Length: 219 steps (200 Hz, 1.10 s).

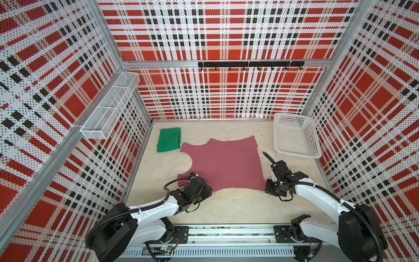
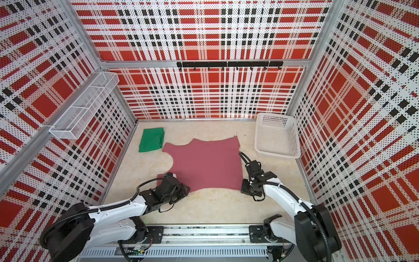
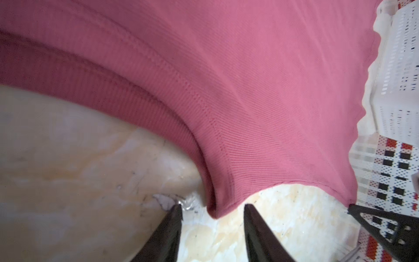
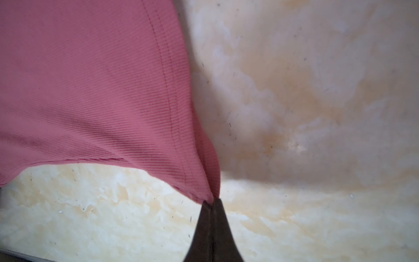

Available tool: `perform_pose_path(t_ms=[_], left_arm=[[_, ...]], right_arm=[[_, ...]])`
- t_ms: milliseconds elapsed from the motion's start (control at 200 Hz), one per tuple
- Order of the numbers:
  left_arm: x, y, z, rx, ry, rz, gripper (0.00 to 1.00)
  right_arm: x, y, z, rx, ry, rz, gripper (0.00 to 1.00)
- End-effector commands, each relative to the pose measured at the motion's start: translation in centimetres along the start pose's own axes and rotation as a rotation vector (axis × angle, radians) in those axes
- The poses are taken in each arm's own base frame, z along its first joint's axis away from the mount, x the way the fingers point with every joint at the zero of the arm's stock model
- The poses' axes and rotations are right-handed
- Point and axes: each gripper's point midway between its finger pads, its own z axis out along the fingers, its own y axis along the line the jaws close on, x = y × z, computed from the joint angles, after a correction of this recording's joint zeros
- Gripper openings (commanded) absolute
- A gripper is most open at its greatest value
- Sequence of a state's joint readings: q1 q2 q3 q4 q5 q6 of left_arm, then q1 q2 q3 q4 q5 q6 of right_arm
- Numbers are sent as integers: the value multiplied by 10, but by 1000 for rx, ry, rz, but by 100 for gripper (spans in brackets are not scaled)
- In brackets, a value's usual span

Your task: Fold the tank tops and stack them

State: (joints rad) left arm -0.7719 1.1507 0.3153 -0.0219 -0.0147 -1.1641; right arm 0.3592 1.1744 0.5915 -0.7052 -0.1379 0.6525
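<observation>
The ribbed rose-pink tank top [image 1: 223, 163] lay spread flat mid-table; the green tank top [image 1: 169, 139] sat folded near the far-left corner. The right gripper [image 4: 212, 200] was clenched on the pink hem corner. The left gripper [image 3: 213, 207] stood parted, an underarm corner between its jaws.

The pink tank top [image 1: 226, 163]: dusty rose, finely ribbed, stitched in the same shade (ribs clearest in the wrist views). Left of it, the green tank top [image 1: 169, 140]: bright, plain. Right of it, the basket [image 1: 297, 154]: white, pierced in a grid. Beneath it, the table [image 1: 226, 204]: cream with yellowish marbling. Behind it, the walls [image 1: 226, 34]: dotted red, white and black plaid.
</observation>
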Motion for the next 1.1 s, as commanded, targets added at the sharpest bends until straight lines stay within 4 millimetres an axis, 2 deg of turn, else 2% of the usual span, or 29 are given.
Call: perform_pose_path(t_ms=[0,220,506,712,912,1092], left_arm=[[16,6,8,14,58,-43,44],[19,11,15,-8,70,-44,33],[5,5,7,-53,23,-5,0],[-4,-2,-8,-60,5,25,0],[-16,-10,-15,-83,27,96,0],[-37,-22,-17,-102,34,175,0]], right_arm=[[0,-1,-2,17,-4,2,0],[-3,0,0,14,-9,-2,0],[1,0,-7,11,-4,-1,0],[0,6,-25,-6,-22,-9,0],[-15,20,-39,-25,-44,-41,0],[-36,31,-48,-15,-71,-89,0]])
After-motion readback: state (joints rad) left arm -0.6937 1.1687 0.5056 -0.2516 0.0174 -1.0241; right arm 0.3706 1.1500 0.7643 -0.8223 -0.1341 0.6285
